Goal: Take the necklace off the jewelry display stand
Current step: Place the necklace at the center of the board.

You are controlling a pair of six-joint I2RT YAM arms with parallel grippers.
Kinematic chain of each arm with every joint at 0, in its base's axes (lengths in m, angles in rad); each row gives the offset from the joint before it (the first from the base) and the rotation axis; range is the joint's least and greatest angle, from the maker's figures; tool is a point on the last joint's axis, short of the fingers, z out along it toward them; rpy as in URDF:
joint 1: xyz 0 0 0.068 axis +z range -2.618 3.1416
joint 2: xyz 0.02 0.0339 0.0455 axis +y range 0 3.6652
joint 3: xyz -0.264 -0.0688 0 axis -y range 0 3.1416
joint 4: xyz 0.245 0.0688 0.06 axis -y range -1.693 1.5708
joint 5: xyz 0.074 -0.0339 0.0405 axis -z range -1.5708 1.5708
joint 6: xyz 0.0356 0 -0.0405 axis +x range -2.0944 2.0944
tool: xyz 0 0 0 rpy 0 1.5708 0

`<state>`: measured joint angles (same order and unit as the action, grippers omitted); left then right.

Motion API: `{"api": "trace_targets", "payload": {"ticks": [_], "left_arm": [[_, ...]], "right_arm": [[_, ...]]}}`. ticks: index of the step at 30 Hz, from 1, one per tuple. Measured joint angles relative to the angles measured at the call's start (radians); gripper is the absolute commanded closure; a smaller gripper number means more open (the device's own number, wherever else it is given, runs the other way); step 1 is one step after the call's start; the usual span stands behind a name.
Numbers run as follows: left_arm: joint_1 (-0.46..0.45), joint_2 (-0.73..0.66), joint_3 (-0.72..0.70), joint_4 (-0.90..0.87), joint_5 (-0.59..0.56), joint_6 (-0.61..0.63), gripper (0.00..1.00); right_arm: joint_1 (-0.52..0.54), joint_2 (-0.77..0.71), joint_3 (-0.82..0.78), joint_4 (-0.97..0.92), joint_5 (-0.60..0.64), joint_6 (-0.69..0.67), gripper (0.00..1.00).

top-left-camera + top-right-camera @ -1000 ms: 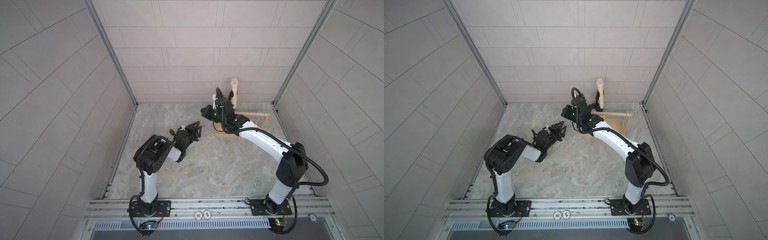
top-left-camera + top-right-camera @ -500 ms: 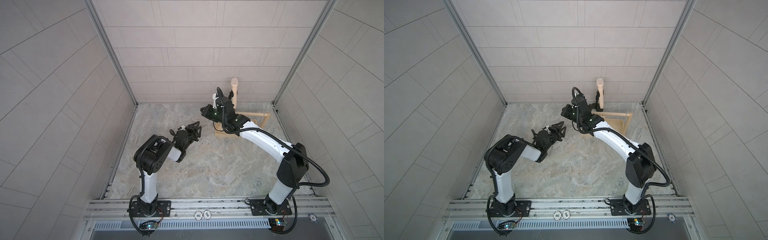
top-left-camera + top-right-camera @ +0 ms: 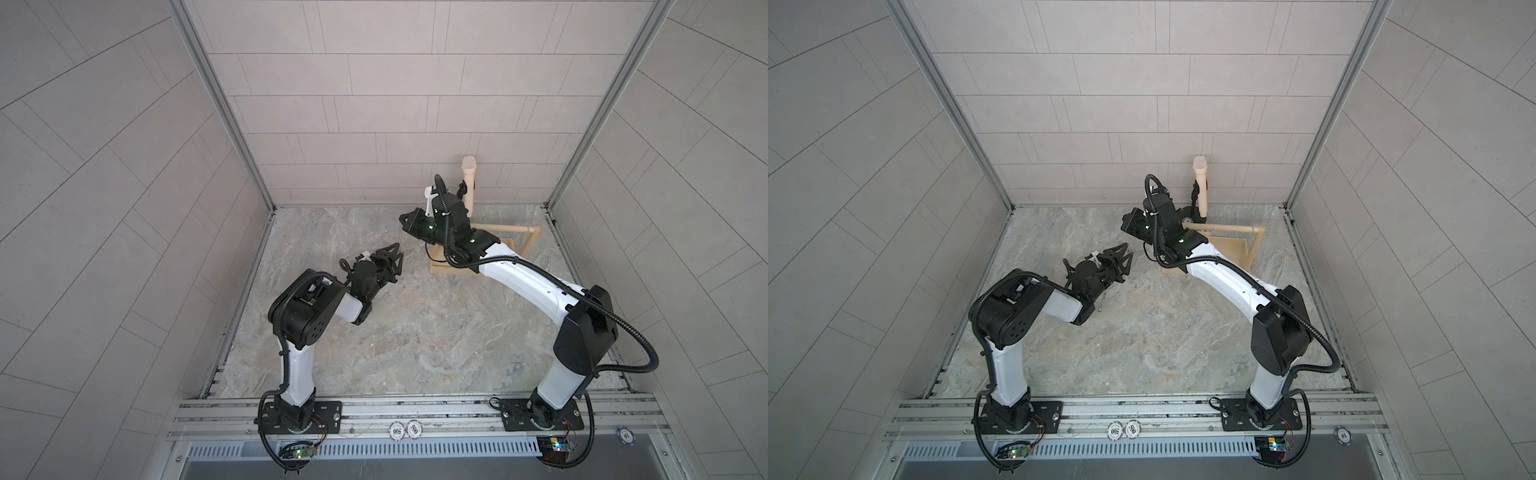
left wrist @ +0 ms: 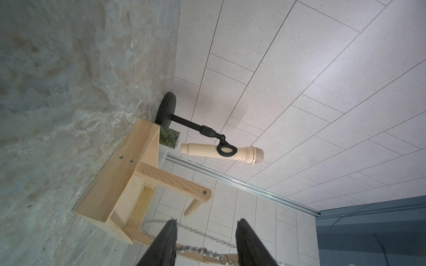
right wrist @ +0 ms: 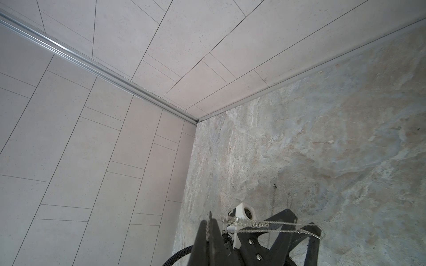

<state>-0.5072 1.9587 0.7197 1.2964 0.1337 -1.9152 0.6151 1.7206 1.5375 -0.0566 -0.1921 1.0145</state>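
Observation:
The jewelry display stand (image 3: 528,235) (image 3: 1253,245) (image 4: 129,175) is pale wood and sits at the back right; its dowel (image 3: 1221,227) (image 4: 193,208) points left. My right gripper (image 3: 405,220) (image 3: 1126,222) (image 5: 209,222) hovers off the dowel's free end, shut on the silver necklace (image 5: 258,223). Two chain strands run from it to a fingertip (image 5: 316,231) of my left gripper (image 3: 392,254) (image 3: 1121,254) (image 4: 205,232). That gripper is open, with the necklace (image 4: 207,237) crossing between its fingers (image 4: 167,244), below the dowel's tip and apart from it.
A black round-based stand holds a cream microphone (image 3: 469,178) (image 4: 221,152) against the back wall behind the rack. A green patterned block (image 4: 169,137) lies beside its base. Three poker chips (image 3: 405,429) rest on the front rail. Tiled walls enclose the marble floor.

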Motion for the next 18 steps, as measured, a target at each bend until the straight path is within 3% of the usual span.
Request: {"api": "trace_targets", "payload": {"ticks": [18], "left_arm": [[0.0, 0.0, 0.0, 0.0, 0.0, -0.011, 0.57]], "right_arm": [[0.0, 0.0, -0.009, 0.031, -0.008, 0.007, 1.0]]}}
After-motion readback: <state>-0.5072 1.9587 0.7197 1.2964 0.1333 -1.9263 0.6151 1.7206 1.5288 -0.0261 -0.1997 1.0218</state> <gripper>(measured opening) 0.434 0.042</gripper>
